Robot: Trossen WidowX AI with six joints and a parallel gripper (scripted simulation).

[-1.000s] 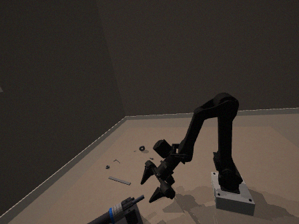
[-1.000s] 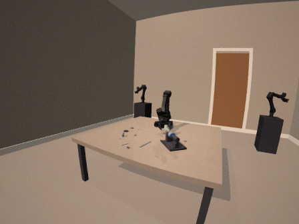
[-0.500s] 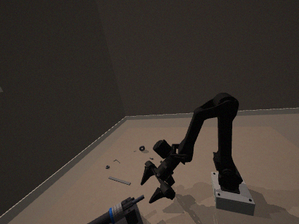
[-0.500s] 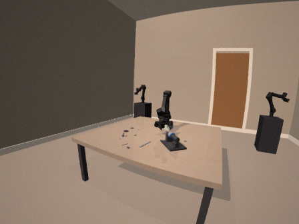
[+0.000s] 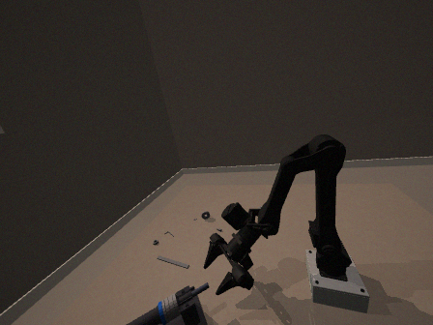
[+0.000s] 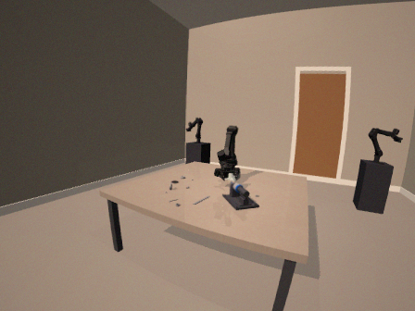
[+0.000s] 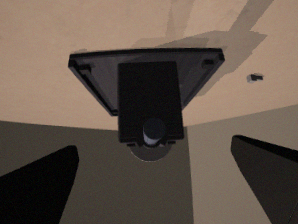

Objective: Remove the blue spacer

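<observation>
My gripper (image 5: 212,280) (image 6: 228,177) (image 7: 156,149) is open and empty. In the wrist view its fingers stand wide, left and right of the end of the shaft (image 5: 200,290) (image 7: 154,129). The shaft sticks out of a dark block (image 5: 195,310) (image 7: 149,92) on a black base plate (image 6: 227,200) (image 7: 145,52). In the top view, several pale spacers (image 5: 170,307) sit behind the block, with the blue spacer (image 5: 161,312) (image 6: 238,187) after them, against a thick dark cylinder (image 5: 145,318) (image 6: 244,192). The blue spacer's colour is hidden in the wrist view.
A grey flat bar (image 5: 173,262) (image 6: 201,200), a black ring (image 5: 206,216) (image 6: 175,181), a nut-like part (image 5: 156,242) (image 6: 178,205) and a bent key (image 5: 169,233) lie on the table. A small part (image 7: 255,78) lies beside the base plate. The arm's pale base (image 5: 338,292) stands behind.
</observation>
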